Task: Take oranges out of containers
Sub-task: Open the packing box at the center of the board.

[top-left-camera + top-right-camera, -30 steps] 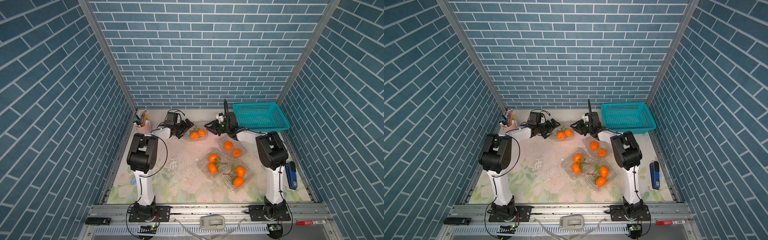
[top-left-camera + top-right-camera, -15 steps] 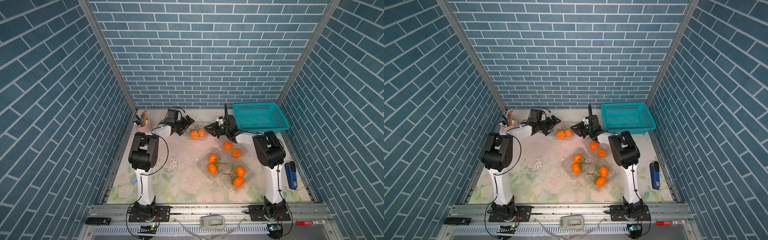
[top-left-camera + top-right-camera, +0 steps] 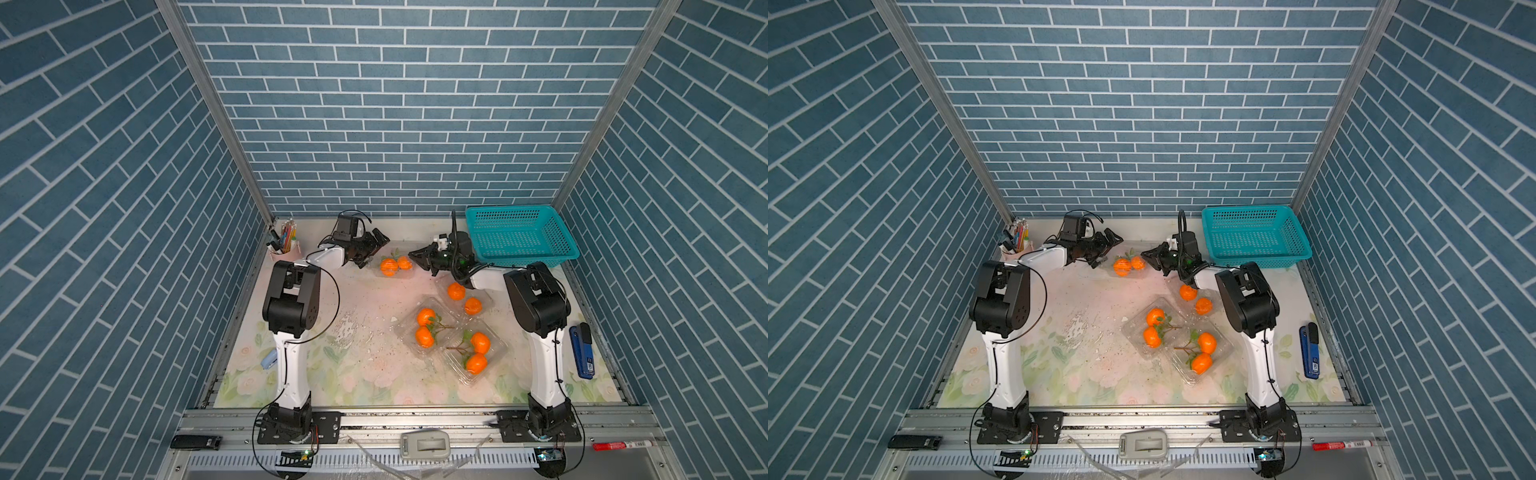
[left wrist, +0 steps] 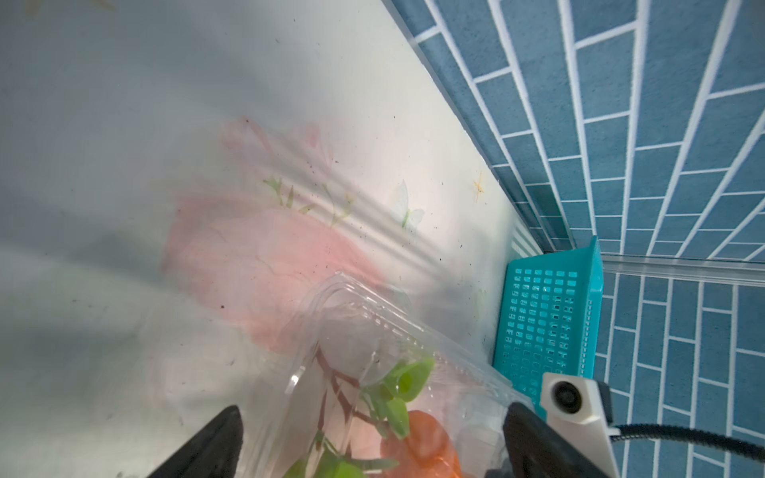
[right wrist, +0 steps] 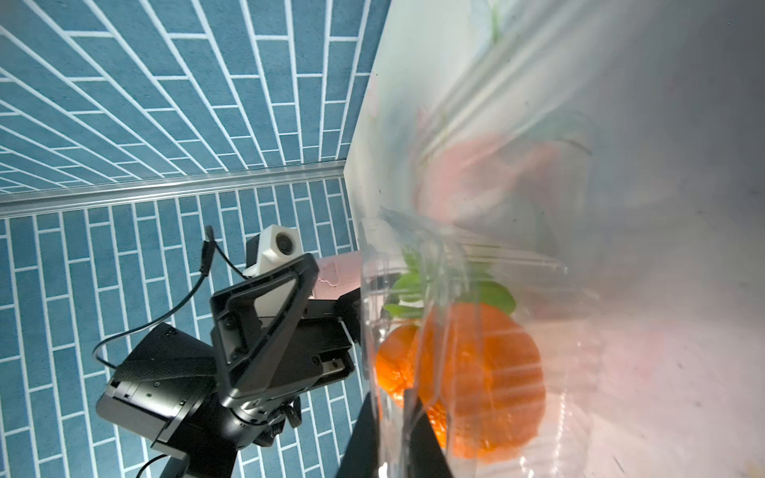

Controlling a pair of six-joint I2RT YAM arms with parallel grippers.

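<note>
While left jaws gape, right jaws pinch the far container (image 4: 352, 323).

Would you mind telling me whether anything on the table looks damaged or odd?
Yes: the floral mat has a scuffed, whitish worn patch near its middle, with small flecks scattered around it.

Bright, even overhead light. Top views sharp, walls (image 3: 384, 124) splayed toward the edges. Wrist views soft, the container (image 5: 467, 265) blurred with glare.
</note>
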